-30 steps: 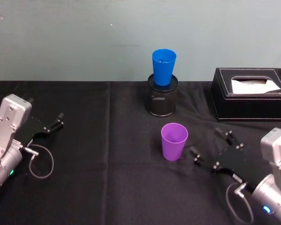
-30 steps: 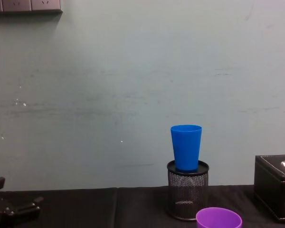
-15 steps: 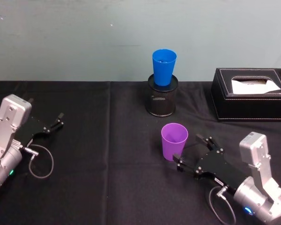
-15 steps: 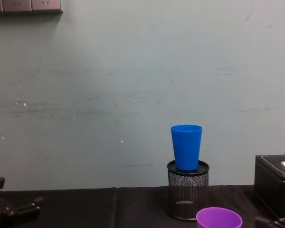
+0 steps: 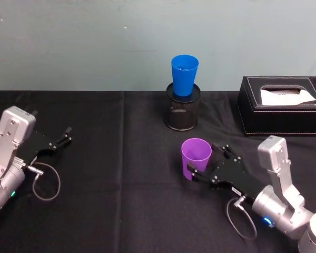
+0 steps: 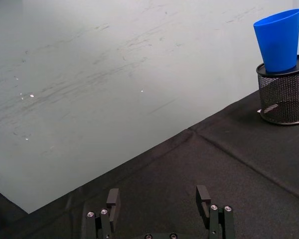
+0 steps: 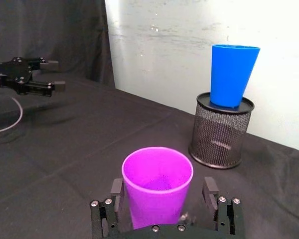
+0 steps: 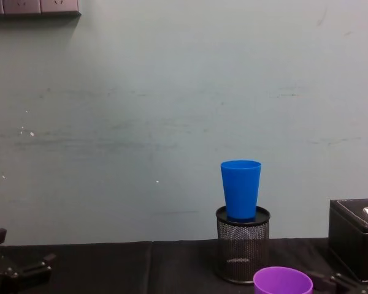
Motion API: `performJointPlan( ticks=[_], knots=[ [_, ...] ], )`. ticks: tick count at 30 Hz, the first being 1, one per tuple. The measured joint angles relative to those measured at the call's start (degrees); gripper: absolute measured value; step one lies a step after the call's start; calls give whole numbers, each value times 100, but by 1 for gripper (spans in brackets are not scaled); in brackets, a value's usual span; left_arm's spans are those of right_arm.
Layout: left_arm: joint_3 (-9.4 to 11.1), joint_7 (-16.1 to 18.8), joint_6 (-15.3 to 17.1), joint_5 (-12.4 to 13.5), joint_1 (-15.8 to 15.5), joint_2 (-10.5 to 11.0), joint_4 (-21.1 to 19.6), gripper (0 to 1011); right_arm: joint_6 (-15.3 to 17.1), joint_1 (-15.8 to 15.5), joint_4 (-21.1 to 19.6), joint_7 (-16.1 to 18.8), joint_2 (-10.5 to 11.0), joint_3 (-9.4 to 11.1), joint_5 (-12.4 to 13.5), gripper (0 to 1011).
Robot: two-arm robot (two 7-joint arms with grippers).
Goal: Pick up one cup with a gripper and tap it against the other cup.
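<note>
The purple cup [image 5: 196, 157] stands upright on the black cloth, mid-table. My right gripper [image 5: 203, 159] is open, with one finger on each side of the cup's lower half. In the right wrist view the purple cup [image 7: 157, 185] sits between the fingers [image 7: 116, 192] with a small gap on each side. Farther back, the blue cup [image 5: 184, 75] stands upright on top of a black wire-mesh holder [image 5: 182, 114]. It is also in the chest view, blue cup [image 8: 240, 189] above the purple rim [image 8: 282, 282]. My left gripper [image 5: 63, 137] rests open at the far left.
A black tissue box [image 5: 282, 107] stands at the back right, close behind my right arm. A grey wall runs along the table's far edge. A loose cable loop [image 5: 46, 182] lies by my left arm. Black cloth between the arms is bare.
My right gripper has moved in from the right toward the purple cup, and its fingers now straddle it. Both cups and my left arm have stayed put.
</note>
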Motion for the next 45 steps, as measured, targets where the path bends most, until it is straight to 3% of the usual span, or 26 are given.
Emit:
performJointPlan(
  ticks=[16, 29, 39, 45],
  knots=[
    [0, 0, 0, 0, 0, 0, 0, 1000, -10, 397, 521, 264, -417, 23, -204, 1004],
    [0, 0, 0, 0, 0, 0, 0, 1000, -2, 432, 579, 287, -469, 43, -231, 1004],
    [0, 0, 0, 0, 0, 0, 0, 1000, 4, 424, 563, 283, -458, 37, -226, 800],
    [0, 0, 0, 0, 0, 0, 0, 1000, 4, 422, 559, 282, -455, 35, -224, 774]
  ],
)
